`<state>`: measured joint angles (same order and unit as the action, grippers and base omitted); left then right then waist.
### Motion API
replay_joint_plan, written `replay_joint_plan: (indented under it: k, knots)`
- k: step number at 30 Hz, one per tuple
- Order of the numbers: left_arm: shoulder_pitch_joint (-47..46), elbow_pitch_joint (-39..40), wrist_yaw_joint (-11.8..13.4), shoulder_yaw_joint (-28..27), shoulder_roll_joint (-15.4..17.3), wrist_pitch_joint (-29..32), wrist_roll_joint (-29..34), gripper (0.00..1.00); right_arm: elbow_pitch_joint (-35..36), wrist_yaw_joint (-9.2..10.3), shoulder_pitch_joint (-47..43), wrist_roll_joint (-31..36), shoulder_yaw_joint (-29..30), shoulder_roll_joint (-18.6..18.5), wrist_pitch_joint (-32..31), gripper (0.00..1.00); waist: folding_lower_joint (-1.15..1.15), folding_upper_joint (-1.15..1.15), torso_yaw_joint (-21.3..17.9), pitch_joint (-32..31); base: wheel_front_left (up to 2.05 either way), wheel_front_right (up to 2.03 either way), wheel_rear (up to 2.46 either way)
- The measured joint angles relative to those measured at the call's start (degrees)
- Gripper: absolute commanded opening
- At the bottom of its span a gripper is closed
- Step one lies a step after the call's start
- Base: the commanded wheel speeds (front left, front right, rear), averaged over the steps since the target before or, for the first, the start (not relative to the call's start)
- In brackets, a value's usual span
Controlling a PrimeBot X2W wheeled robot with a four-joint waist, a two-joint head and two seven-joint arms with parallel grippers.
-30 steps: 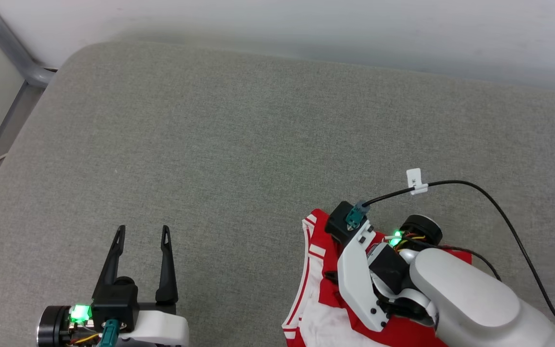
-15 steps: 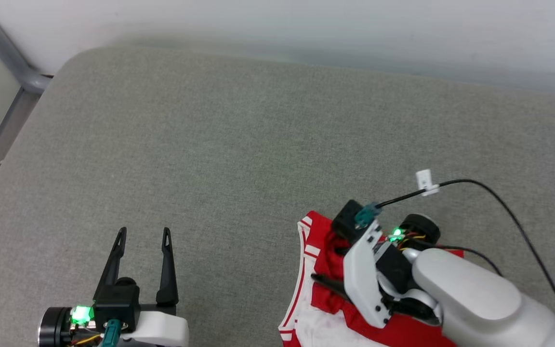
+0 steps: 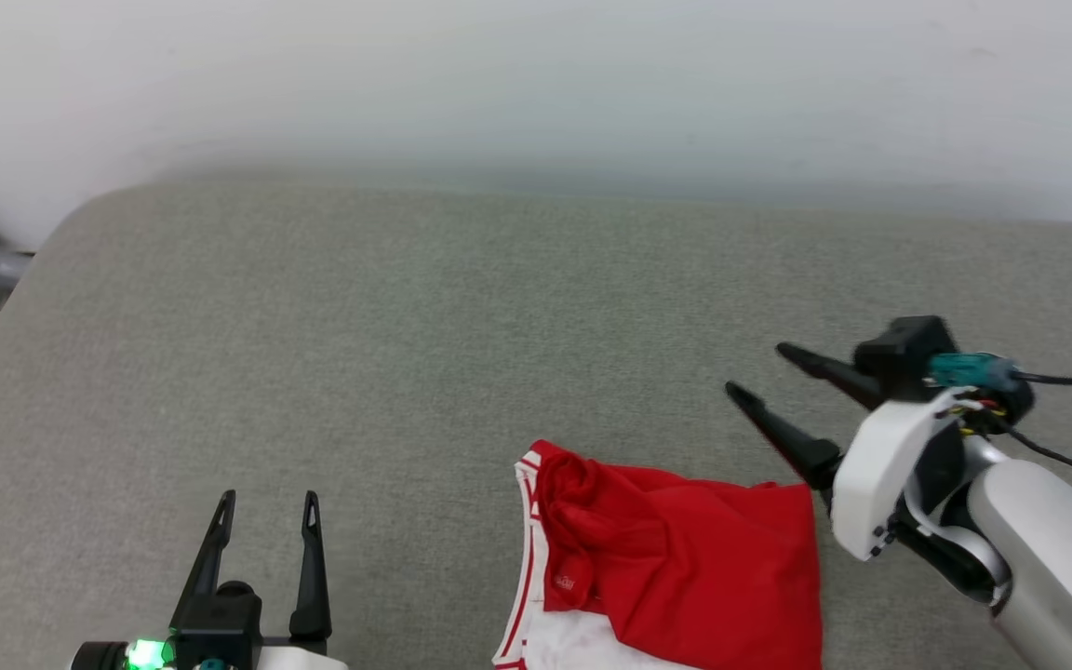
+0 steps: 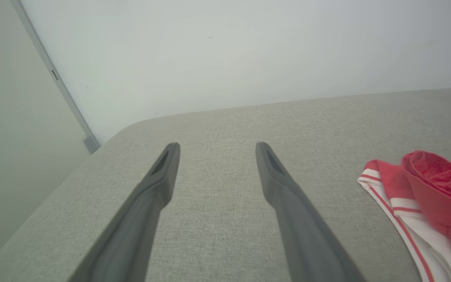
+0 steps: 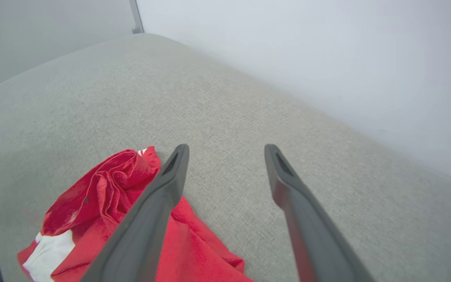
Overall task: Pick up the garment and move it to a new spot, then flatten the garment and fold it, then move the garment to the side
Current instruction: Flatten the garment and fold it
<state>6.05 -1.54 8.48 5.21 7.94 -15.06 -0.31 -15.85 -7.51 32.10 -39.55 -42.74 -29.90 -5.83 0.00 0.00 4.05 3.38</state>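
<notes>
Now | red shirt: crumpled on gray cushion, low in head view | right gripper: spread wide, empty, just beside shirt's right edge | left gripper: spread wide, empty, well apart from shirt

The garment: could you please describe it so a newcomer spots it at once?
Start at the wide grey padded surface below the pale wall. Toward its near edge, right of centre, lies the garment. It stands out as crumpled bright red cloth with a white, red-striped edge on plain grey.
</notes>
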Motion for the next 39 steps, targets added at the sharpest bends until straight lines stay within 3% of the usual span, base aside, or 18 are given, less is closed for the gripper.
replay_joint_plan:
  k: [5, 12, 17, 26, 39]
  knots:
    - [0.8, 0.0, 0.1, 0.0, 0.2, 0.0, 0.0, 1.00, -0.1, -0.01, -6.7, 9.0, 12.9, 2.8, 7.7, 1.00, 0.00, 0.00, -2.1, -1.9, 0.00, 0.00, 0.00]
    - [1.8, 0.3, 0.1, 0.1, 0.4, 0.0, 0.1, 1.00, 2.7, 0.00, -17.7, 22.4, 31.7, 11.9, 17.6, 1.00, 0.00, 0.00, -4.1, -3.8, 0.00, 0.00, 0.00]
    - [2.3, 0.7, 0.2, 0.1, 0.6, 0.0, 0.1, 1.00, 7.4, -0.01, -25.0, 28.2, 39.0, 17.8, 20.0, 1.00, -0.01, 0.00, -4.9, -4.5, 0.00, 0.00, 0.00]
    - [3.1, 1.1, 0.2, 0.5, 0.8, 0.0, 0.1, 1.00, 13.5, 0.00, -35.6, 32.3, 42.9, 25.1, 20.8, 1.00, -0.01, 0.00, -5.2, -5.3, 0.00, 0.00, 0.00]
    - [3.4, 0.6, 0.1, 1.2, 0.8, 0.0, 0.0, 1.00, 16.2, 0.00, -39.8, 31.4, 45.5, 26.8, 20.9, 1.00, -0.01, 0.00, -5.2, -5.8, 0.00, 0.00, 0.00]
